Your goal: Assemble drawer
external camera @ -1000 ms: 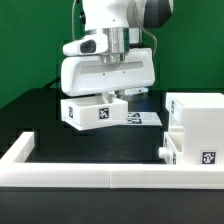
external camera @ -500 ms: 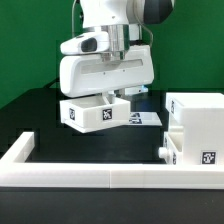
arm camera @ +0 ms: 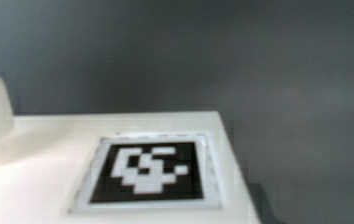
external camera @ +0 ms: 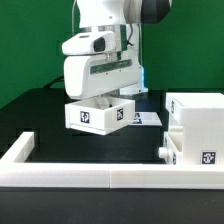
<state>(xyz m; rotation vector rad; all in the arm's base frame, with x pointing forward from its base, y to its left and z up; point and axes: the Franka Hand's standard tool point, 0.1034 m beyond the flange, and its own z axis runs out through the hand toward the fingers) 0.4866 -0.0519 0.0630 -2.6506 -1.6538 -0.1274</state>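
White tray — in gripper

You face a flat green backdrop at twelve o'clock; the black worktop spreads below it; a low white wall borders it at six o'clock.

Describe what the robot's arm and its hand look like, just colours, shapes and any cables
In the exterior view the arm is glossy white with rounded shells and a dark grey joint section at its upper right. The gripper has a wide, boxy white body with rounded corners and a pale grey band across its front. A white block is mounted on its left side. A thin dark cable runs down behind it. The fingers are partly hidden.
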